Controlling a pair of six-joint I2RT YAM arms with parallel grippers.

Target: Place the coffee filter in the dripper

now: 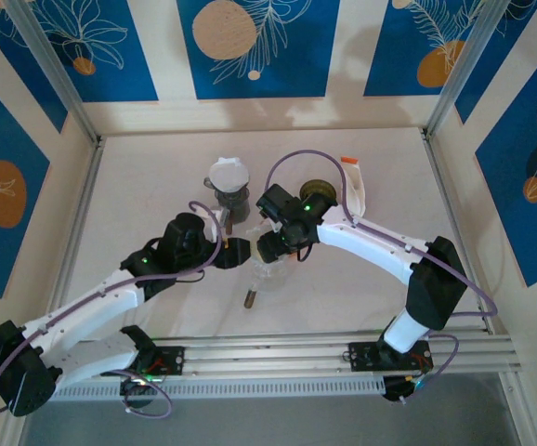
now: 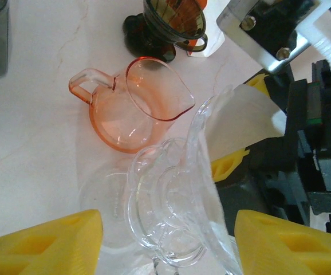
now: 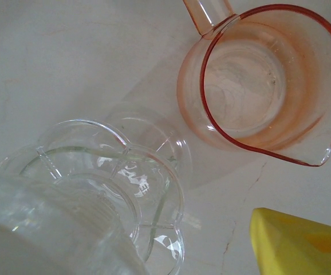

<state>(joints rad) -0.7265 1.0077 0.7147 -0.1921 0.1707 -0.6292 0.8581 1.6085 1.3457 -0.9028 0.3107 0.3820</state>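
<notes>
A clear glass dripper (image 2: 171, 217) stands upright between the two grippers, its scalloped base (image 3: 119, 183) facing down. The white paper coffee filter (image 2: 240, 117) sits in the dripper's mouth, on the right gripper's side. My left gripper (image 2: 168, 235) is partly closed, with its yellow fingers (image 2: 51, 243) on either side of the dripper's base. My right gripper (image 1: 270, 249) faces it; one yellow finger (image 3: 294, 243) stands clear of the glass, and the other is hidden behind the dripper. In the top view the dripper (image 1: 268, 271) is just below both grippers.
A pink glass pitcher (image 2: 134, 109) stands upright beside the dripper. Behind it are a dark amber dripper on a stand (image 1: 317, 192), a grey cup with a white top (image 1: 229, 181) and a white packet (image 1: 354, 184). A small dark object (image 1: 248, 298) lies nearer the front.
</notes>
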